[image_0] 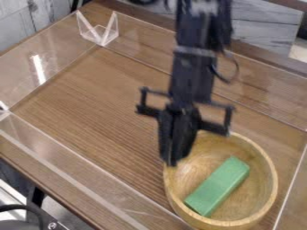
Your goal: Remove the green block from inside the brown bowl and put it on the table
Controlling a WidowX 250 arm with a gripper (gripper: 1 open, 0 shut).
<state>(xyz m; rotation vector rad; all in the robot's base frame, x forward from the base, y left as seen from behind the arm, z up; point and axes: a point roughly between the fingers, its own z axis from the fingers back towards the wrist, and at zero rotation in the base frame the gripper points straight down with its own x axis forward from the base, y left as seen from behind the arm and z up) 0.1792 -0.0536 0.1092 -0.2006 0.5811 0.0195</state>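
Observation:
The green block (pixel 220 186) lies flat inside the brown bowl (pixel 271 203) at the lower right of the table (pixel 96 99). It runs diagonally across the bowl's bottom and is fully in sight. My gripper (pixel 177 154) hangs point-down over the bowl's left rim, above and to the left of the block, apart from it. Its fingers are pressed together and shut with nothing between them. The black arm rises behind it toward the top of the view.
Low clear plastic walls (pixel 48 135) run along the table's left and front edges. A small clear plastic stand (pixel 97 28) sits at the far left corner. Bare wood-grain surface stretches left of the bowl.

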